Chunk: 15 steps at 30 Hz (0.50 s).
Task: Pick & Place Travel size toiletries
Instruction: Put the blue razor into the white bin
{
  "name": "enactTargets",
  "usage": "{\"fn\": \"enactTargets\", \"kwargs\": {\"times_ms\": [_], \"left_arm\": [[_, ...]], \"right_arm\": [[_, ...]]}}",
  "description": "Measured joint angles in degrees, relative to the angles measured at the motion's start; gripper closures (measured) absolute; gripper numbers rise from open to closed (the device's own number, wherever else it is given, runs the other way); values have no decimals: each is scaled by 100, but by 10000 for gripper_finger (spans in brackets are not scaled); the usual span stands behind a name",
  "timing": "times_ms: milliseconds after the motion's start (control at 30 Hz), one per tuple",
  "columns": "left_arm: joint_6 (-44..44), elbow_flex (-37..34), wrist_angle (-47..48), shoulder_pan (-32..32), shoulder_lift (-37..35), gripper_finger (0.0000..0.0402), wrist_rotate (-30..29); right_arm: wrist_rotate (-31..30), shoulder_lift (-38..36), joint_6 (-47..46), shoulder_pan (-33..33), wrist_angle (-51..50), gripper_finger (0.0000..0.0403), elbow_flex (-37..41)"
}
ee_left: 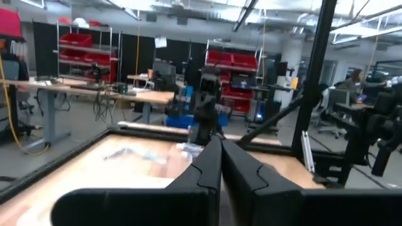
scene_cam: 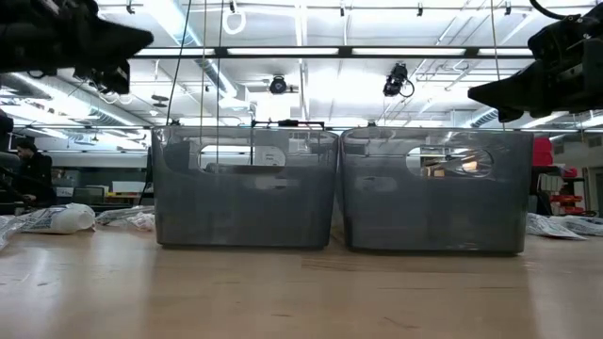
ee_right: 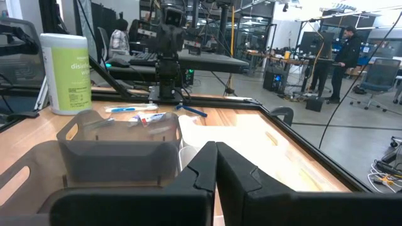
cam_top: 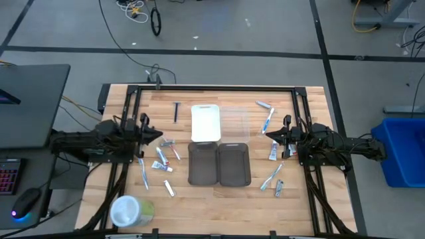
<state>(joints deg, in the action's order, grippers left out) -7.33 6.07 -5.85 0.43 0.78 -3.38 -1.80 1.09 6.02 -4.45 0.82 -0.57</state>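
Travel size toiletries lie loose on the wooden table. One group of small tubes (cam_top: 161, 154) and a toothbrush (cam_top: 144, 174) lies on the left. On the right are another toothbrush (cam_top: 267, 121) and a tube (cam_top: 273, 152). A dark blue razor (cam_top: 176, 111) lies toward the far edge. My left gripper (cam_top: 159, 135) hovers shut above the left group, pointing toward the table's middle, with its fingers (ee_left: 217, 166) together and nothing between them. My right gripper (cam_top: 265, 135) hovers shut over the right group, facing the left one; its fingers (ee_right: 217, 166) are also closed on nothing.
Two grey trays (cam_top: 202, 162) (cam_top: 234, 164) stand side by side in the middle. A white tray (cam_top: 205, 123) and a clear one (cam_top: 234, 121) sit behind them. A round white-and-green container (cam_top: 129, 211) stands at the near left. A black frame (cam_top: 212, 88) borders the table.
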Motion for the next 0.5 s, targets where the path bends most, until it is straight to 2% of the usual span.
{"fn": "enactTargets", "kwargs": {"times_ms": [333, 500], "left_arm": [[0, 484, -12, 0, 59, 386, -2], [0, 839, -13, 0, 316, 386, -2]], "right_arm": [[0, 1, 0, 0, 0, 389, 1], [0, -1, 0, -2, 0, 390, 0]]}}
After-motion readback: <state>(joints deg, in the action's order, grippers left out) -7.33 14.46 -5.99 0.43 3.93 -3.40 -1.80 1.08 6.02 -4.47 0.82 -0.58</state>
